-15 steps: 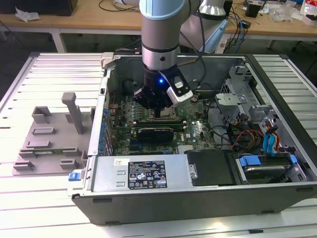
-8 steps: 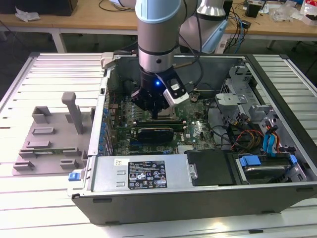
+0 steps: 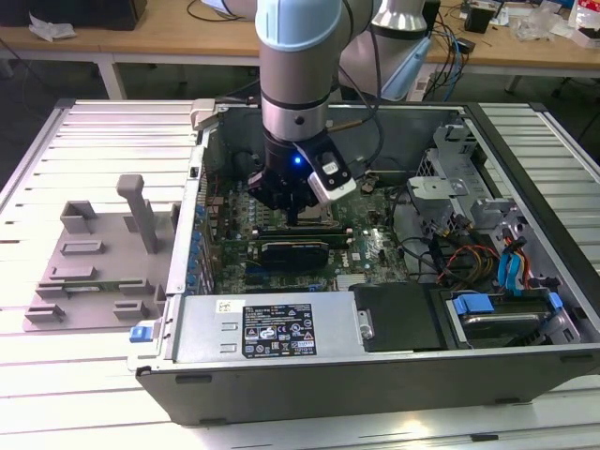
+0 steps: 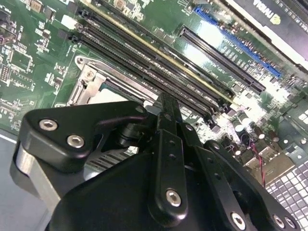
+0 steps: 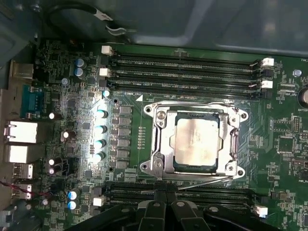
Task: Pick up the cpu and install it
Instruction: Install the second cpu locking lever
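Observation:
The cpu (image 5: 195, 141), a flat square chip with a dull silver top, lies inside the metal-framed socket (image 5: 158, 144) on the green motherboard (image 5: 284, 144). In the second wrist view a pale corner of the cpu (image 4: 109, 94) shows past the black gripper body. My gripper (image 5: 167, 193) hangs just above the board beside the socket, over the memory slots, with its fingers together and nothing between them. In the exterior view the gripper (image 3: 295, 214) reaches down into the open computer case (image 3: 375, 361).
A grey plastic tray (image 3: 94, 267) with raised blocks lies on the slatted table at the exterior view's left. Memory slots (image 5: 187, 72) run along both sides of the socket. Drive cages and coloured cables (image 3: 487, 253) fill the case's right side.

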Tool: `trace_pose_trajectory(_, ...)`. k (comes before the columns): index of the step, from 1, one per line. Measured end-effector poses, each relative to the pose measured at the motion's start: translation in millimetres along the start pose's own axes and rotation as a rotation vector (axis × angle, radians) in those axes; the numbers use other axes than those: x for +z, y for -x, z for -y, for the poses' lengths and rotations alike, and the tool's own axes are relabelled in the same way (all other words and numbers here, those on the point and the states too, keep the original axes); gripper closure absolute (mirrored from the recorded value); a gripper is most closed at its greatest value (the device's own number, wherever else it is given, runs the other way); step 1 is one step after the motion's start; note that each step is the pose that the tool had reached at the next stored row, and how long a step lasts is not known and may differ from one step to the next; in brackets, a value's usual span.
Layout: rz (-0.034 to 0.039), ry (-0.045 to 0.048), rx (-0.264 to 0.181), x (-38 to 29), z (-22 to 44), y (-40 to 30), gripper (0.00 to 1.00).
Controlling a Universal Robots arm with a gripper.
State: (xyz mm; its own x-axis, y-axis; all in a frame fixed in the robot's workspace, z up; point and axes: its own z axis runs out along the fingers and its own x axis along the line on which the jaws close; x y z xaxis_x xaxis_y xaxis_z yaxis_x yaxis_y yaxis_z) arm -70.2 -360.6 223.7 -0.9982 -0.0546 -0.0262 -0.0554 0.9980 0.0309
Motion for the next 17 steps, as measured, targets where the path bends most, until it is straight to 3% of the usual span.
trace_pose_trajectory(2, 0.0009, 0.0163, 0.001, 0.2, 1.8, -0.5, 0.89)
trace_pose_trajectory(3, 0.0015, 0.0268, 0.001, 0.1, 5.7, -0.7, 0.89)
trace_pose_trajectory(6, 0.0015, 0.0292, 0.001, -0.1, 8.5, -0.9, 0.89)
trace_pose_trajectory(10, 0.0026, 0.0462, 0.001, -0.2, 13.1, -1.1, 0.89)
trace_pose_trajectory(11, 0.0034, 0.06, 0.001, -0.2, 14.3, -1.5, 0.89)
trace_pose_trajectory(12, 0.0057, 0.0928, 0.002, -0.3, 15.2, -2.1, 0.89)
trace_pose_trajectory(13, 0.0067, 0.1111, 0.003, -0.1, 16.7, -2.6, 0.89)
trace_pose_trajectory(14, 0.0071, 0.116, 0.003, 0.8, 18.1, -3.0, 0.89)
trace_pose_trajectory(17, 0.0073, 0.1194, 0.004, 0.8, 24.2, -3.5, 0.89)
